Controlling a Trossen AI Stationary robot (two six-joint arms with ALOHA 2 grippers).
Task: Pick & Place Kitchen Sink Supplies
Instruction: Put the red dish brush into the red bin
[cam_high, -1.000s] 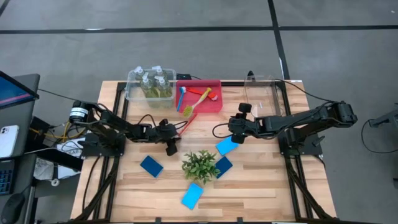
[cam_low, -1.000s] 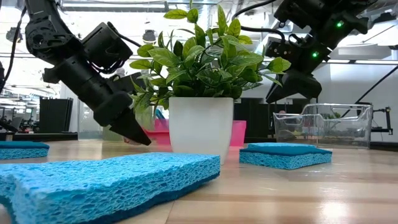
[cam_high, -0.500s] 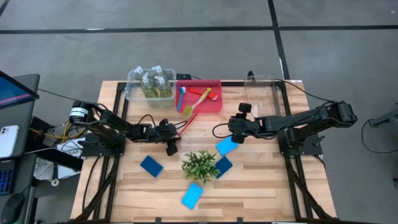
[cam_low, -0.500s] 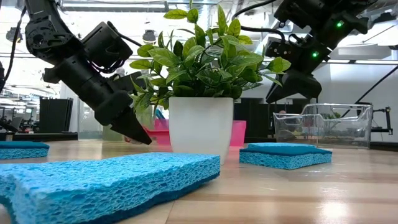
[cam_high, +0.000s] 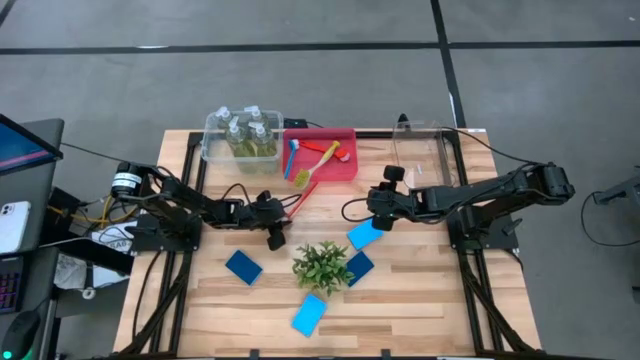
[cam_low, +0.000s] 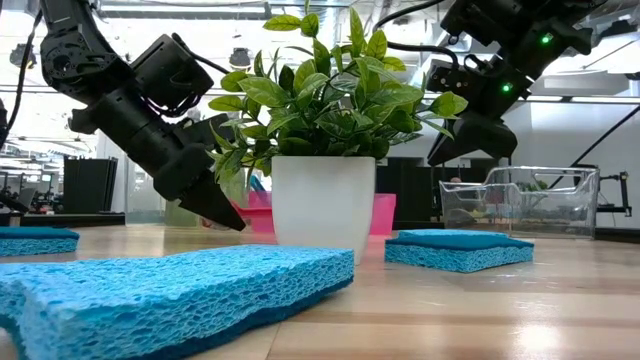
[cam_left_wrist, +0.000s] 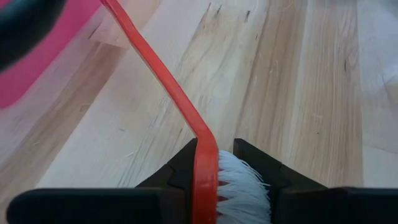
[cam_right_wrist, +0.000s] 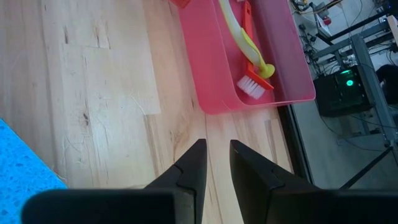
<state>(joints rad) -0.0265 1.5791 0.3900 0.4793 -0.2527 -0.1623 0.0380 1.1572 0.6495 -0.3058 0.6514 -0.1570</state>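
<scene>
My left gripper (cam_high: 276, 238) is low over the table left of the plant and is shut on a red brush (cam_high: 298, 203). Its thin handle (cam_left_wrist: 163, 81) runs away toward the red bin (cam_high: 345, 170). My right gripper (cam_high: 378, 205) hovers over bare wood beside a light-blue sponge (cam_high: 365, 235). Its fingers (cam_right_wrist: 194, 163) stand a narrow gap apart and hold nothing. Blue, yellow and red brushes (cam_high: 320, 152) lie in the red bin. Several bottles (cam_high: 245, 135) stand in a clear bin. Three more sponges (cam_high: 243, 266) (cam_high: 358, 266) (cam_high: 309, 314) lie flat on the table. My left gripper (cam_left_wrist: 217, 155) pinches the red brush by its head, one finger on the red back (cam_left_wrist: 205, 171) and one on the white bristles (cam_left_wrist: 244, 186). It comes slanting down from the table's left (cam_low: 225, 215). The handle points away toward the red bin; whether the head touches the table I cannot tell.
A small leafy plant in a white pot (cam_high: 322, 265) stands between the sponges, close to my left gripper. An empty clear bin (cam_high: 425, 150) sits at the far right. Bare wood lies between the two grippers and along the near edge.
</scene>
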